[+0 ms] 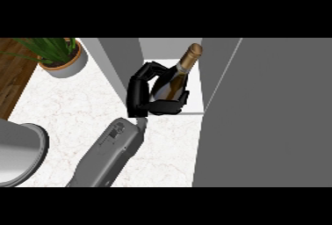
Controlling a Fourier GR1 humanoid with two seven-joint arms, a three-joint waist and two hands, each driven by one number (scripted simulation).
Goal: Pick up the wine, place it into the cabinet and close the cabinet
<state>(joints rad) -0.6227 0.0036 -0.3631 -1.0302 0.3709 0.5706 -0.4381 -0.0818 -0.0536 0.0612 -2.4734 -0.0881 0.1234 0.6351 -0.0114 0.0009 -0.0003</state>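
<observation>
The wine bottle (174, 86) is dark with a gold foil neck, which points up and to the right in the head view. It is inside the cabinet's opening, over the white shelf (194, 107). My left hand (137, 92) is shut on the bottle's body, with fingers curled round its far side and the thumb across its near side. The grey forearm comes in from the lower left. The cabinet's open door (266, 114) fills the right side as a large grey panel. My right hand does not show.
A potted green plant (62, 59) stands at the counter's back left, beside the cabinet's left wall (122, 61). A round grey object (19, 154) lies at the left edge. The white marble counter (77, 105) spreads between them.
</observation>
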